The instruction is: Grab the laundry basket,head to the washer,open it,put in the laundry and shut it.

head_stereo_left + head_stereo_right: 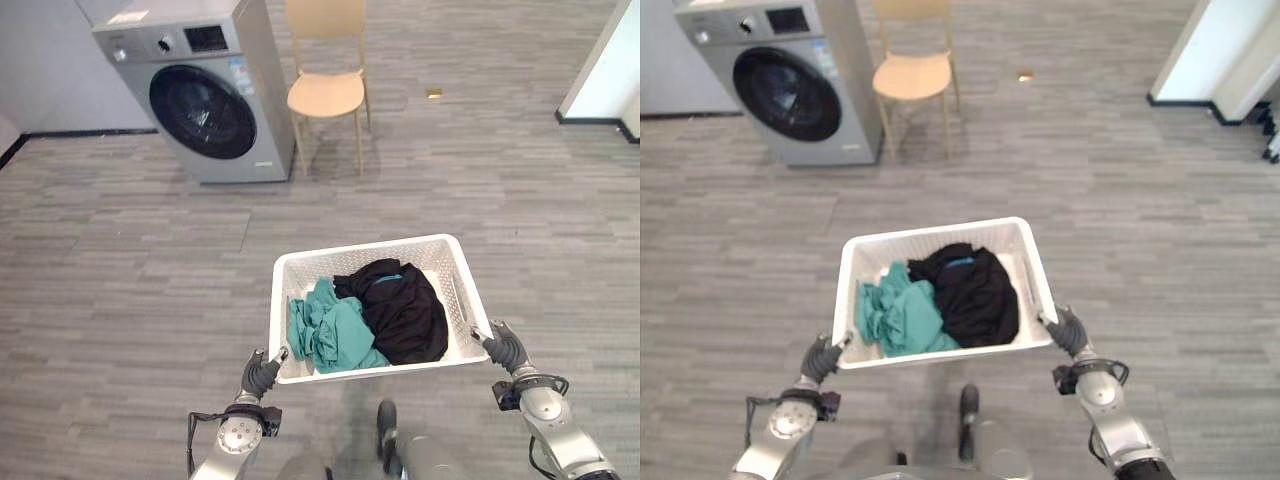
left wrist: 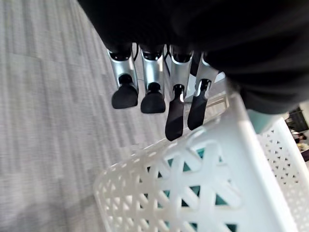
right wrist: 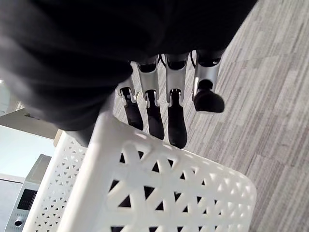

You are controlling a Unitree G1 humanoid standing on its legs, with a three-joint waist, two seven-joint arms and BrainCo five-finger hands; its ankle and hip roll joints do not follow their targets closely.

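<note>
A white lattice laundry basket (image 1: 360, 249) hangs above the grey floor in front of me, held at its two near corners. Inside lie a teal garment (image 1: 330, 330) and a black garment (image 1: 405, 310). My left hand (image 1: 260, 375) grips the near left corner, its fingers (image 2: 176, 116) curled over the rim (image 2: 203, 183). At the near right corner my right hand (image 1: 505, 348) does the same, fingers (image 3: 155, 118) hooked on the rim (image 3: 159, 188). The grey washer (image 1: 200, 90) stands far ahead to the left, its round dark door (image 1: 203, 111) closed.
A light wooden chair (image 1: 327, 90) stands just right of the washer. A small object (image 1: 434, 93) lies on the floor beyond the chair. A white wall corner (image 1: 605, 60) juts in at the far right. Open grey floor lies between the basket and the washer.
</note>
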